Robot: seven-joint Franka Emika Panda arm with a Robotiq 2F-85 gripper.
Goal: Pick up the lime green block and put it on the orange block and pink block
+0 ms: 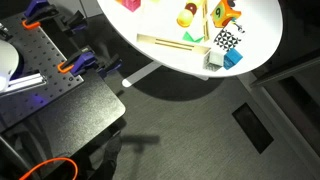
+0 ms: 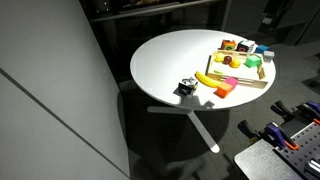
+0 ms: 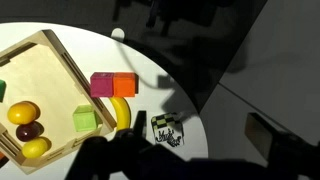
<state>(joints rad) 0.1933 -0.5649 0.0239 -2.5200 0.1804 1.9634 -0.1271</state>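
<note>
The lime green block point(image 3: 87, 120) lies in the near corner of a wooden tray point(image 3: 60, 60) in the wrist view. The pink block point(image 3: 101, 84) and the orange block point(image 3: 124, 85) stand side by side, touching, on the white table just outside the tray. In an exterior view they show as a pink point(image 2: 232, 83) and orange point(image 2: 222, 91) pair by the tray. My gripper point(image 3: 165, 165) is a dark shape along the bottom of the wrist view, above the table edge. It looks open and holds nothing.
A yellow banana-shaped piece point(image 3: 120, 110) lies below the pink and orange blocks. A black-and-white checkered block point(image 3: 165, 130) sits near the table edge. Yellow round pieces point(image 3: 22, 112) lie in the tray. The round white table point(image 2: 170, 60) stands over dark floor.
</note>
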